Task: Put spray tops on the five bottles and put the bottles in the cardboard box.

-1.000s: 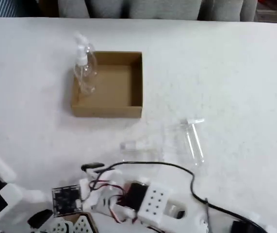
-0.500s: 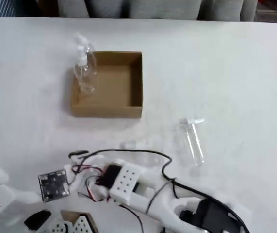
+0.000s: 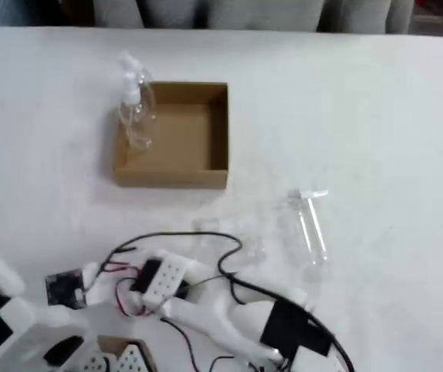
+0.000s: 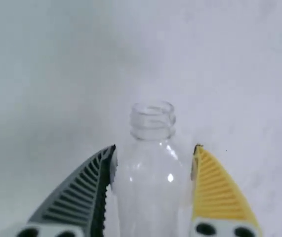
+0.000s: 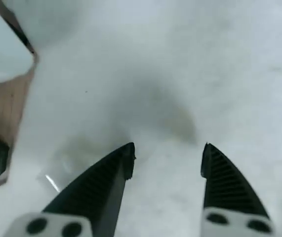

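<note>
near: left gripper clamped on an uncapped clear bottle over the white table | right gripper fingers spread, nothing between | mid-table, right of centre: lying bottle, white top at its far end | toward the far-left corner: cardboard box, sprayer-topped bottle upright in its far-left corner

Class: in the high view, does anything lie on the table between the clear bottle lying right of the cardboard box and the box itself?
Nothing visible does. In the high view, bare table runs from the lying bottle to the cardboard box.
</note>
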Robot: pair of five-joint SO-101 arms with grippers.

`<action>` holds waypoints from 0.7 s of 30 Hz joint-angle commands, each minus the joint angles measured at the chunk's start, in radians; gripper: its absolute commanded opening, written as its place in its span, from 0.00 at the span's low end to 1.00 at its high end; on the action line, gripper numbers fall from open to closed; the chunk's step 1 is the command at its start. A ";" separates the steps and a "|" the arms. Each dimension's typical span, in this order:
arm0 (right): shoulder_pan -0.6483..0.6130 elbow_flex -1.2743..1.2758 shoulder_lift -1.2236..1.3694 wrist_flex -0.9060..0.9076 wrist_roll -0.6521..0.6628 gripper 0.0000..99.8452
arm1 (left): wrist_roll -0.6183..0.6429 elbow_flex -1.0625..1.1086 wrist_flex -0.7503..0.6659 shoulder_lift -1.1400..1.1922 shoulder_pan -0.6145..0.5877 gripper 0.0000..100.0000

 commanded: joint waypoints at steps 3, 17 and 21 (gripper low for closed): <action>-0.007 -0.015 -0.068 0.036 -0.002 0.19 | -0.011 -0.041 -0.031 -0.042 -0.002 0.02; 0.062 0.100 -0.412 0.306 -0.207 0.19 | -0.011 -0.037 -0.083 -0.042 -0.024 0.02; 0.050 0.160 -0.429 0.312 -0.175 0.19 | -0.011 -0.041 -0.114 -0.041 -0.054 0.02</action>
